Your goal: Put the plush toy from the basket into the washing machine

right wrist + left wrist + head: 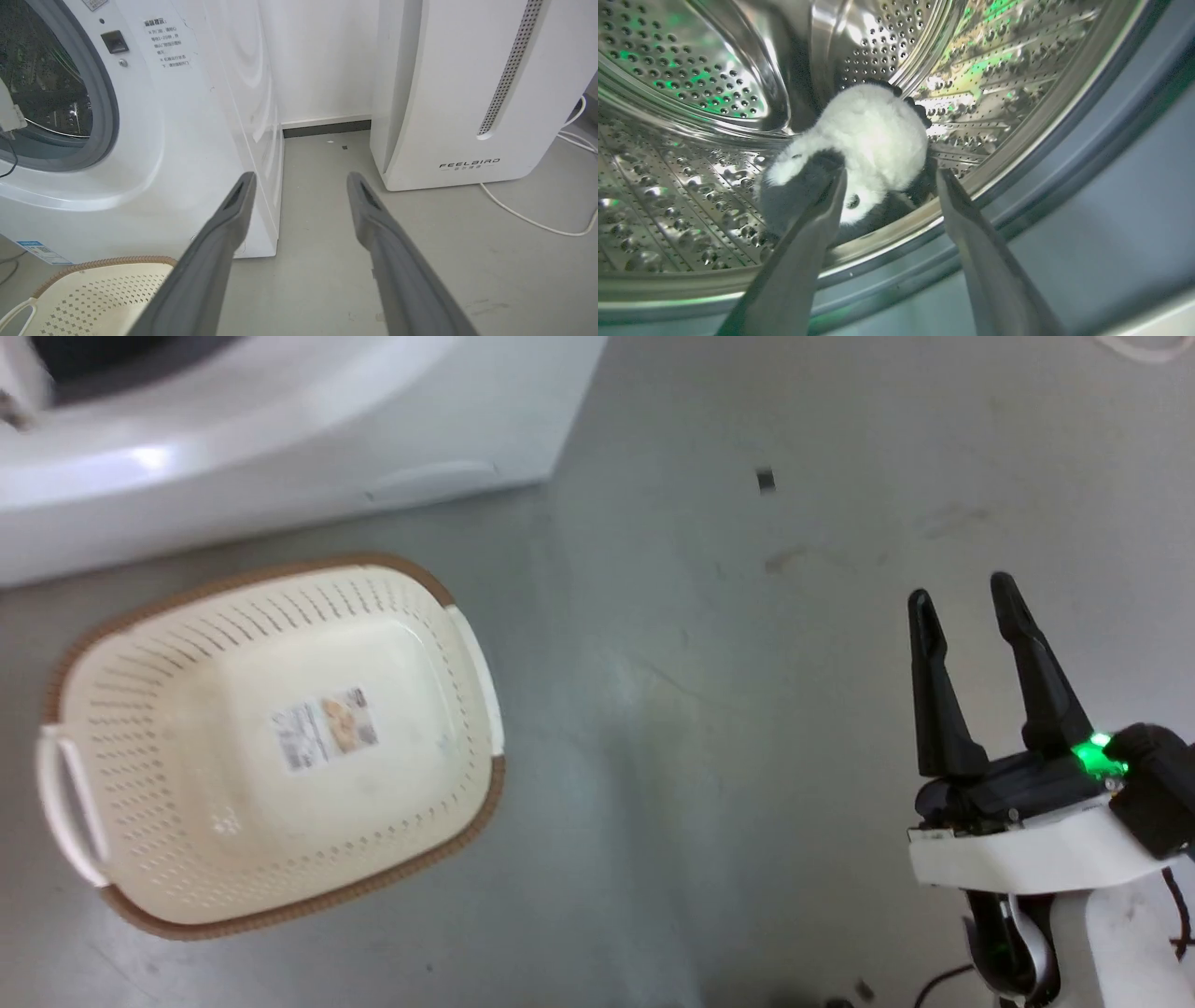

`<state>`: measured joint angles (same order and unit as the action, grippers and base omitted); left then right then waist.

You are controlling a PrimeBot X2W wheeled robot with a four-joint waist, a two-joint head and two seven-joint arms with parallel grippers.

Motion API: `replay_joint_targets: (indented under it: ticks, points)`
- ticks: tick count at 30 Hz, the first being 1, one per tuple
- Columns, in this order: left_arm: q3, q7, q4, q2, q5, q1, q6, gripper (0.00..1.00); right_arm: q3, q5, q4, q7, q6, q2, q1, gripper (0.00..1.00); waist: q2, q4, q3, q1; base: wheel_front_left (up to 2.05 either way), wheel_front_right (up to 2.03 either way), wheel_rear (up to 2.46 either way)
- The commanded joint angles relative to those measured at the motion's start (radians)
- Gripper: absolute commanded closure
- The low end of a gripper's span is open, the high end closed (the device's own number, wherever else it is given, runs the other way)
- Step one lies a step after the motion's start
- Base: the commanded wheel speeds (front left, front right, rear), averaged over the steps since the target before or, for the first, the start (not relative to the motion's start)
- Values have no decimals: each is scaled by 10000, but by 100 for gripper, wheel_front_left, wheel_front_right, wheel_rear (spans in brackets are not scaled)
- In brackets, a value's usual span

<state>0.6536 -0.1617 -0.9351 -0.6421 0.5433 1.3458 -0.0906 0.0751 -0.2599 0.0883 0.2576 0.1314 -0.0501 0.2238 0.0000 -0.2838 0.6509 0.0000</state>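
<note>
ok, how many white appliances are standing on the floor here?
2. The washing machine is at the right wrist view's left, the basket at its foot; the FEELBIRD appliance is at that view's right, with floor between them. More could stand outside the frames.

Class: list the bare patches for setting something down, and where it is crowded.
Bare floor between the basket and the right gripper, and between the washing machine and the FEELBIRD appliance. Crowded: the drum, with plush toy and left gripper.
</note>
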Motion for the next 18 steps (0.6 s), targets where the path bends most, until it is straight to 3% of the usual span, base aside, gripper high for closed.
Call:
replay_joint_targets:
  ticks: [1,8,14,18]
  points:
    - [-118,-305,-35,157,163,-371,69,0,-67,125,-68,42,-7,-1,-159,0,0,538,-1047,0,0,0,0]
    - [-664,-983,769,943,725,-2803,515,0,-374,642,-372,42,-7,-1,-866,0,0,1362,-2900,0,0,0,0]
    - [-2333,-997,3918,1254,557,-6074,1527,0,-741,813,-533,42,-7,-1,-1372,0,0,1975,-4026,0,0,0,0]
    - [-3349,-998,5937,1591,91,-8305,1982,0,-713,990,-593,42,-7,-1,-1608,0,0,2279,-4397,0,0,0,0]
